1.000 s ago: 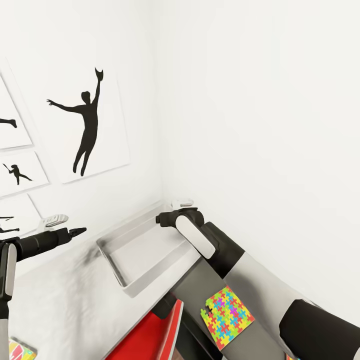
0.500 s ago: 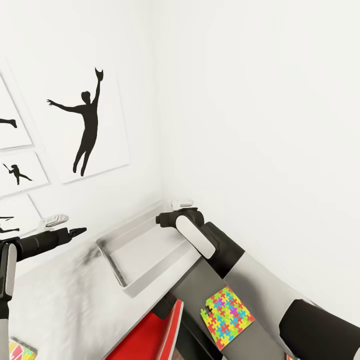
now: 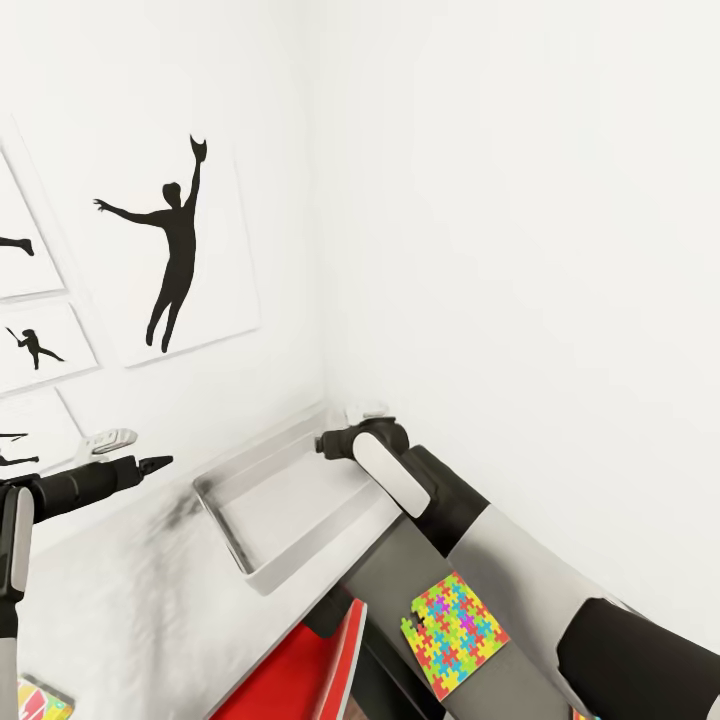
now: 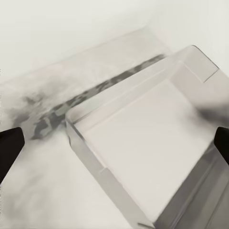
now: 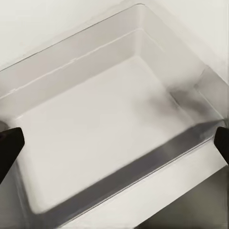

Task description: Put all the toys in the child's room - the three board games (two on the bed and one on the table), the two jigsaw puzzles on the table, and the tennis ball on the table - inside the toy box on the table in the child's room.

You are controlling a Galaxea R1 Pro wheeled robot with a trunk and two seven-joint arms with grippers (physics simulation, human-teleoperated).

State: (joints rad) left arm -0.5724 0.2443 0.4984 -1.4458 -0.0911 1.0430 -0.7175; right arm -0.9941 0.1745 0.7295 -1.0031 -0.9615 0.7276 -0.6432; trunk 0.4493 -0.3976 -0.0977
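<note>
Sitting in the corner of the table [image 3: 130,590], the toy box [image 3: 262,575] is a shallow rectangular bin of pale grey, half-clear plastic, with sloped walls and a thin rim. Its smooth inside floor is bare. The table top is pale and looks a little cloudy near the box.

The right gripper [image 5: 114,143] hangs over the far side of the box, and its two dark fingertips [image 5: 10,145] stand wide apart at the edges of the right wrist view, with nothing between them. The left gripper [image 4: 114,143] hovers beside the box over the table; its fingertips [image 4: 9,143] are also spread wide and hold nothing. In the head view the left gripper [image 3: 152,463] shows only as a dark pointed end.

One jigsaw puzzle [image 3: 455,635], a thin flat square of yellow, pink, blue and green pieces, lies on the lower dark part of the table, in full view. At the bottom left corner a colourful flat thing [image 3: 35,700] is cut off, so I cannot tell what it is. A red chair [image 3: 300,670] shows below the table edge, also cut off. On the white wall hang black silhouette prints [image 3: 170,250].
</note>
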